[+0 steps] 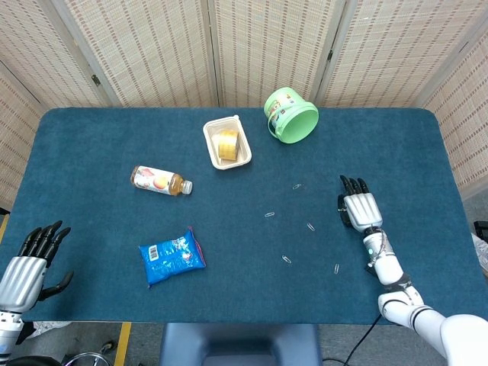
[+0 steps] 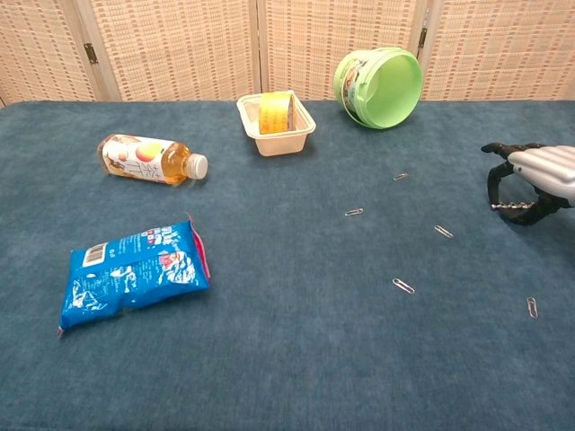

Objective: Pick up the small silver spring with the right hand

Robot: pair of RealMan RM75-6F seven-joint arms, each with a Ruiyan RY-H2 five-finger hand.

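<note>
Blue cloth-covered table [image 1: 91, 145] seen from head and chest cameras. The right hand [image 1: 361, 211] lies palm-down near the right edge, fingers curved downward over the small silver spring [image 2: 508, 206], which shows in the chest view beneath the palm, between the thumb and the fingers; whether the fingertips actually pinch it, or whether it rests on the cloth, cannot be told. The left hand [image 1: 29, 263] hovers at the near left corner, fingers apart and holding nothing. Labelled items: a lying bottle [image 1: 159, 181] with a fruit-picture label, a blue snack packet [image 1: 171, 256] with a white barcode panel, and a green bucket [image 1: 290, 115] tipped on its side with a printed wrapper; none of the writing is legible. A cream tray [image 1: 227, 142] holds a yellow roll of tape just left of the bucket. Several paper clips [image 1: 310, 226] lie scattered between the tray and the right hand; nothing lies directly between hand and spring.
</note>
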